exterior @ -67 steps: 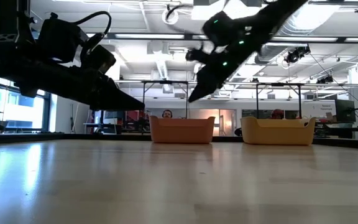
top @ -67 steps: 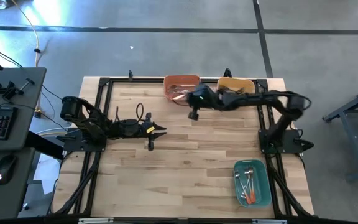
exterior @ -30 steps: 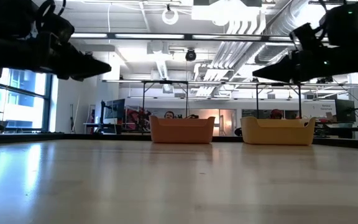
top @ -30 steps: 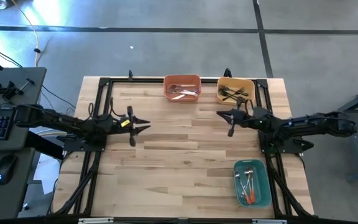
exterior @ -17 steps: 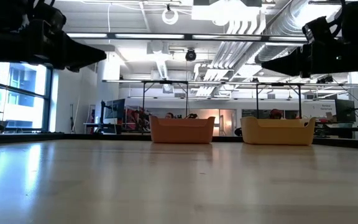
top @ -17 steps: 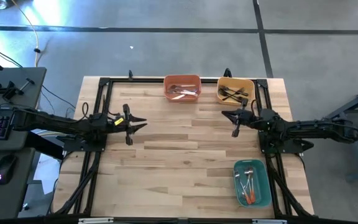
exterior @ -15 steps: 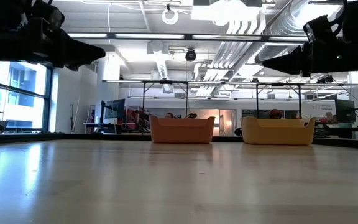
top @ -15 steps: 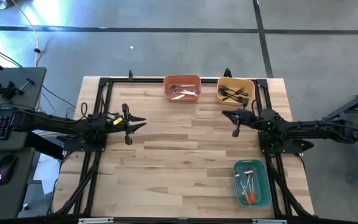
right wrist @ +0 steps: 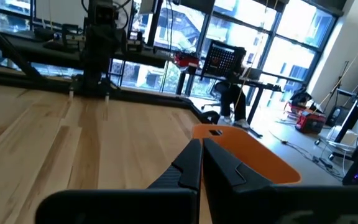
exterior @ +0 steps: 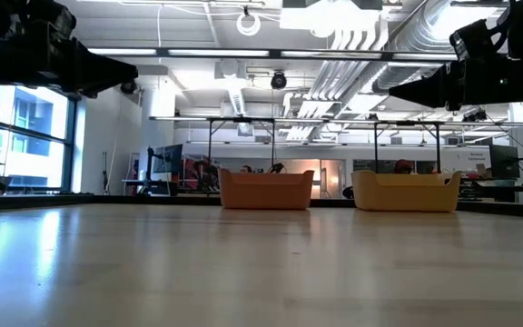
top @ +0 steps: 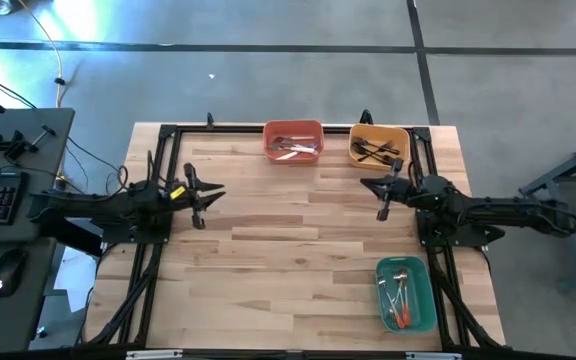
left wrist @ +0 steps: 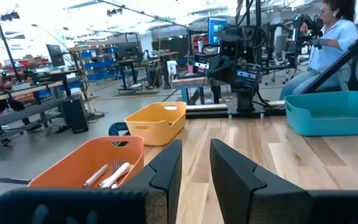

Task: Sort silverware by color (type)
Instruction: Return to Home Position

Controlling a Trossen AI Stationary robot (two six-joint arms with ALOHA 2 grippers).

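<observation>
Room: an open workshop with white ducts point(exterior: 370, 36) overhead and tall windows point(exterior: 25, 136) at one side. A person point(left wrist: 331, 31) sits at a bench beyond the table.
Table point(top: 268, 260): pale wood planks inside a black frame, with my two arms mounted at its left and right edges.
My left gripper point(top: 213, 193): raised over the left edge of the table and pointing in toward the middle. My fingers point(left wrist: 166, 171) stand a little apart with nothing between them.
My right gripper point(top: 368, 186): raised near the right edge, pointing inward, close to the yellow bin but clear of it. My fingers point(right wrist: 188, 163) are pressed together and hold nothing.
Orange bin point(top: 293, 128): at the far edge, about halfway along. The white-handled forks point(top: 293, 150) lie in it.
Yellow bin point(top: 379, 129): just beside the orange bin, toward the far right corner. The black-handled forks point(top: 376, 151) lie in it.
Teal bin point(top: 428, 295): by the near right corner. The red-orange-handled forks point(top: 402, 312) lie in it, their silver heads toward the far edge.
</observation>
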